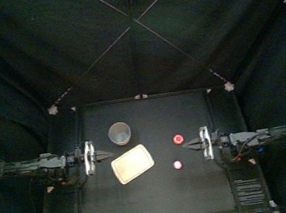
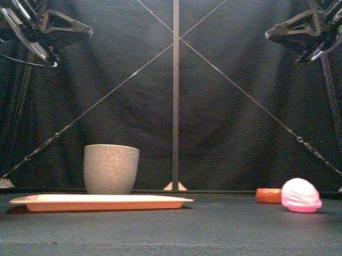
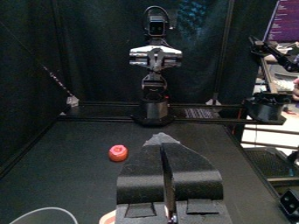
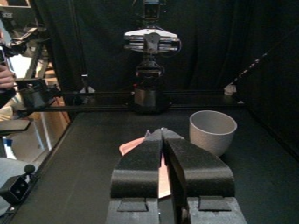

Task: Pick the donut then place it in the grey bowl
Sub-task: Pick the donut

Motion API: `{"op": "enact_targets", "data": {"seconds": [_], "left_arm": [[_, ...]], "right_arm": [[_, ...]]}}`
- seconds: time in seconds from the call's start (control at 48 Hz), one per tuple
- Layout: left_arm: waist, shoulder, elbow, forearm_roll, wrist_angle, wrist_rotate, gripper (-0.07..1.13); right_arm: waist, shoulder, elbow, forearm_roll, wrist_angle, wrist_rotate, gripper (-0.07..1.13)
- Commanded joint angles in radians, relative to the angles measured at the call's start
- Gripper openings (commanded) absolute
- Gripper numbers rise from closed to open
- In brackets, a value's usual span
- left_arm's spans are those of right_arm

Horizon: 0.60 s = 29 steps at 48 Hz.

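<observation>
The donut [image 1: 179, 139] is a small red ring lying right of the table's middle; it also shows low at the right in the front view [image 2: 270, 195] and in the left wrist view [image 3: 117, 153]. The tall grey speckled cup [image 1: 120, 133] stands upright at the back left [image 2: 111, 168] [image 4: 212, 131]. My left gripper [image 1: 91, 159] hovers at the left side with jaws shut and nothing in them [image 3: 167, 143]. My right gripper [image 1: 203, 142] hovers just right of the donut, also shut and holding nothing [image 4: 163, 136]. Both are well above the table.
A flat pink tray [image 1: 132, 164] lies in front of the cup, left of centre [image 2: 100, 202]. A pink and white toy [image 1: 178, 164] sits in front of the donut [image 2: 301, 195].
</observation>
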Motion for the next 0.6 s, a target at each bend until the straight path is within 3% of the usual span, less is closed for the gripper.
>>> {"op": "enact_targets", "data": {"seconds": [0.021,0.146,0.229,0.333,0.521,0.604], "left_arm": [[0.025,0.014,-0.025,-0.002,-0.008,0.006,0.00],[0.025,0.014,-0.021,0.000,-0.009,0.006,0.01],[0.026,0.014,-0.014,-0.002,-0.009,0.006,0.01],[0.026,0.014,-0.006,-0.003,-0.009,0.006,0.01],[0.026,0.014,0.002,-0.002,-0.011,0.006,0.01],[0.026,0.014,0.002,0.000,-0.012,0.006,0.01]], "right_arm": [[-0.040,0.035,0.000,0.002,0.002,0.003,0.06],[-0.118,0.095,0.014,0.005,0.020,0.006,0.12],[-0.166,0.135,0.020,0.008,0.048,0.009,0.22],[-0.209,0.183,0.021,0.014,0.075,0.011,0.45],[-0.252,0.245,0.023,0.054,0.086,0.009,0.97],[-0.270,0.270,0.028,0.078,0.089,0.009,1.08]]}}
